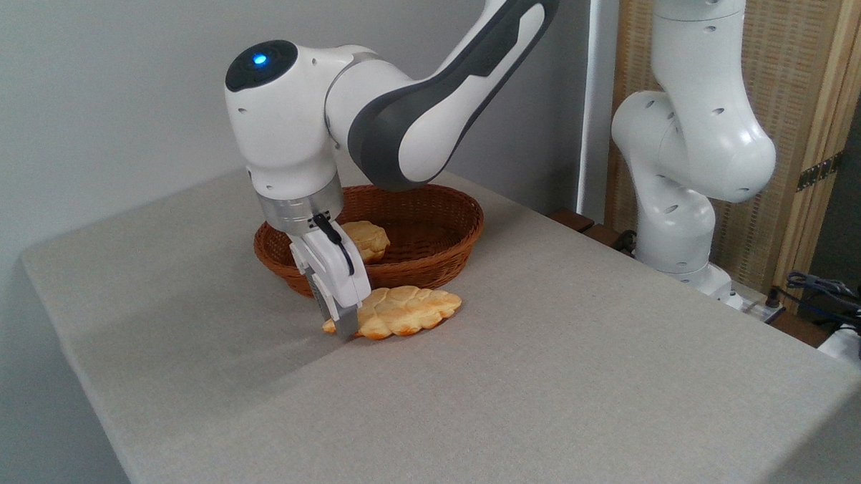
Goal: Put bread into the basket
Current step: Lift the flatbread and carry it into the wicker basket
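Golden braided loaf (403, 310) lay on the table (540, 389), its left end at the gripper (346, 326), just before the basket (431, 231) holding the bun (365, 240). Whether the jaws had clamped it, I could not tell. Grasping seemed underway; next came lifting it behind into the basket.

basket (431, 235): on the table (576, 390), toward 12 o'clock
bun (366, 238): inside the basket, near its middle
braided loaf (410, 309): on the table, just beside the basket at its 6 o'clock
gripper (344, 328): at the loaf's 9 o'clock end
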